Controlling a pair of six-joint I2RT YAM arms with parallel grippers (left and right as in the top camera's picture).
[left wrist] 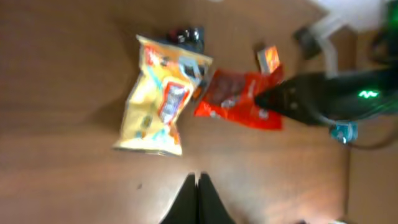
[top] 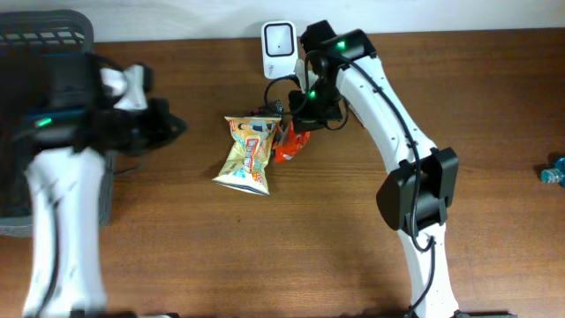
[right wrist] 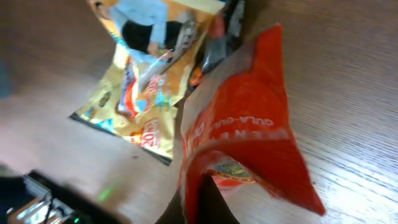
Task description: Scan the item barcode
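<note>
Red packet (right wrist: 249,130) pinched in right tool (top: 297,131), beside yellow bag (top: 247,155), left tool (left wrist: 198,186) closed

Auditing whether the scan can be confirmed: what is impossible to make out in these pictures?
- Barcode on the red packet: not seen in any view; right wrist print is blurred.
- Left arm: smeared by motion overhead.
- Blue object: cut by the overhead right edge.
- Yellow bag lettering: blurred, left wrist.
</note>
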